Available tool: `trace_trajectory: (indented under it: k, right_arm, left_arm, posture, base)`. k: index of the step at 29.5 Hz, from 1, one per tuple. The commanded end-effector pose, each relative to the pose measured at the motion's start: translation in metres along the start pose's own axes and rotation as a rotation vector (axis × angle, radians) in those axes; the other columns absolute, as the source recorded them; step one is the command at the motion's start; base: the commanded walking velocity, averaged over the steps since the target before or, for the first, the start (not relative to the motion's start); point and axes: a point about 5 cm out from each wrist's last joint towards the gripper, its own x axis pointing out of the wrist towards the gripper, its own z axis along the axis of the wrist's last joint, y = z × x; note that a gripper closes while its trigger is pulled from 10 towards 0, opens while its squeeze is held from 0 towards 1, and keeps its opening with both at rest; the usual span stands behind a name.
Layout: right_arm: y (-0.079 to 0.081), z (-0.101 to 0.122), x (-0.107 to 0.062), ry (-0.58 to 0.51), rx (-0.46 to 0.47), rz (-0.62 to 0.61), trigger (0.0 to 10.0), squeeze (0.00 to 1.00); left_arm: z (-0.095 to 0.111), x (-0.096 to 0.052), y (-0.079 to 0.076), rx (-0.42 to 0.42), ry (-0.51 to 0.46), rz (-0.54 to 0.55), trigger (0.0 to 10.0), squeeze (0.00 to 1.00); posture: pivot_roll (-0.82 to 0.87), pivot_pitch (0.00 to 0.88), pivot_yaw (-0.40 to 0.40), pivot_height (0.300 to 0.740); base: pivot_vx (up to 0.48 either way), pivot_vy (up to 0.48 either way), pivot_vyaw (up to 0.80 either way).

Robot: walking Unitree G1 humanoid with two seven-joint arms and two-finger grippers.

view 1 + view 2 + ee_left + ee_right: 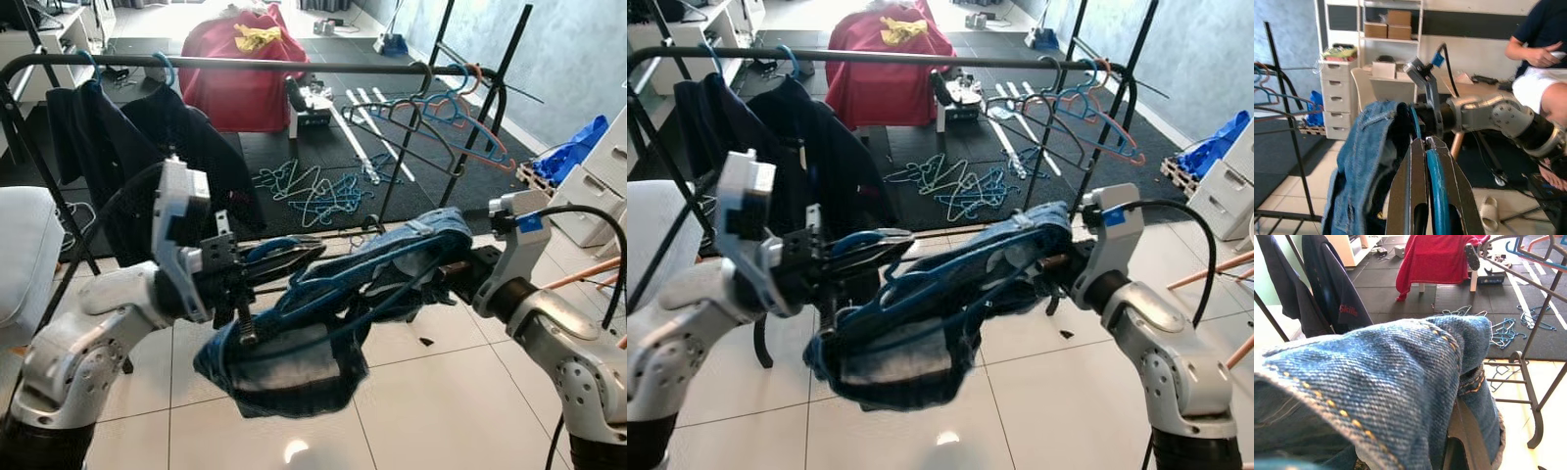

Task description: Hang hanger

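Task object: we see a blue hanger [294, 284] carrying a pair of denim jeans [323, 323], held in the air between the two arms, in front of the clothes rail [294, 65] and below its level.
Left hand: our left hand [299, 257] holds one shoulder end of the blue hanger; in the left wrist view its two black fingers [1411, 196] sit narrow, closed against the blue hanger.
Right hand: our right hand [446, 269] is at the far end of the garment, buried under the denim. We cannot tell whether its fingers are wide or narrow; the right wrist view shows folds of denim draped over it.
Rail: the black bar runs across the scene above the load. Dark garments [147, 147] hang near its left end and several bare hangers [441, 117] near its right end; the middle stretch looks free.
Floor: loose hangers [313, 186] lie in a heap on the dark mat beyond the rail, with a red-covered chair [245, 69] further back.
Person: a seated person [1542, 58] appears beyond the right arm in the left wrist view, well apart from the load.
Done: we judge the jeans to be on the hanger and the hanger lifted off any support.
Left: the hook is not yet on the rail. We judge that the load must rise, move forward to the free middle stretch, and settle its hook over the bar before both hands let go.
Risk: the denim sags low and may slip off during the lift.
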Motion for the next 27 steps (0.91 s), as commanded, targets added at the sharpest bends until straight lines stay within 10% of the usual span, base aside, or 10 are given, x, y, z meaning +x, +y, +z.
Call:
trace_trajectory:
  k: [1,14,17,27]
  right_arm:
    - [-0.007,0.007,-0.002,-0.019,-0.019,-0.03,0.0,0.0]
    - [-0.001,-0.007,0.0,0.036,-0.011,-0.006,0.0,0.0]
    - [0.006,-0.011,0.002,0.044,-0.002,0.02,0.0,0.0]
    - [0.018,-0.016,0.009,0.047,0.007,0.058,0.0,0.0]
  left_arm:
    - [-0.001,-0.011,0.002,0.016,0.048,0.002,10.0,0.0]
    - [0.023,-0.02,0.028,-0.06,-0.298,0.203,10.0,0.0]
    - [0.024,-0.011,0.043,-0.184,-0.537,0.389,10.0,0.0]
    - [0.009,0.01,0.057,-0.386,-0.697,0.583,10.0,0.0]
  posture:
    - [-0.07,0.098,-0.069,0.74]
    - [-0.07,0.089,-0.067,0.74]
    - [-0.07,0.083,-0.068,0.74]
    - [-0.07,0.081,-0.067,0.74]
  base:
    - [0.0,0.0,0.0]
    - [0.0,0.0,0.0]
    - [0.0,0.0,0.0]
    - [0.0,0.0,0.0]
